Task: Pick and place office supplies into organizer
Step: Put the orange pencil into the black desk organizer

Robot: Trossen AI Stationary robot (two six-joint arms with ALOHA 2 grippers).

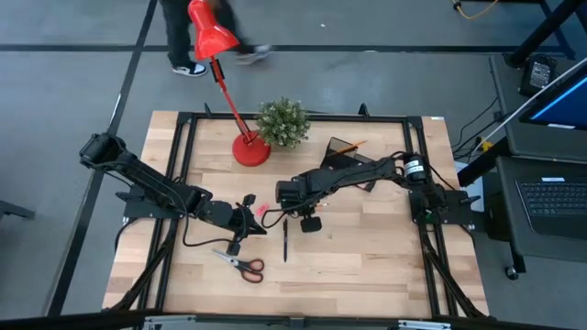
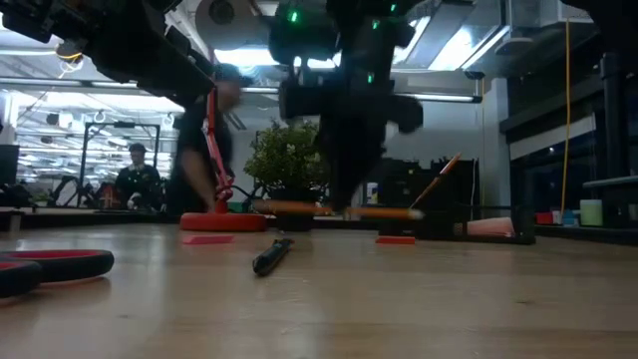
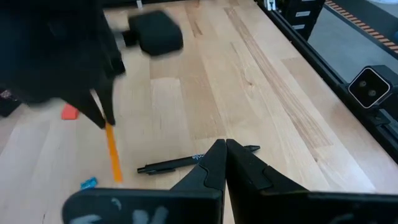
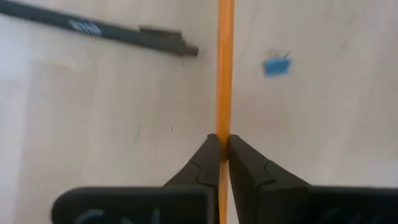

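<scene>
Precariously, right hand [image 4: 222, 151] pinched shut on orange pencil [image 4: 224, 68] — thin grip, likely to pivot or slip before organizer [image 1: 353, 158]; left hand [image 3: 225, 155] closed, empty, well above surface [image 1: 367, 257].

- High view: straight down from above, taking in the whole tabletop [image 1: 367, 257], both arms and the floor around.
- Low view: level with the tabletop surface, facing across it into the room; a black pen [image 2: 271, 255] lies close to the lens.
- Left wrist view: looks forward past its own gripper [image 3: 225, 152] over the wood, sharing that pen [image 3: 186, 163] with the low view.
- Right wrist view: very near the wood, sharing the orange pencil [image 4: 224, 68] with the left wrist view.
</scene>
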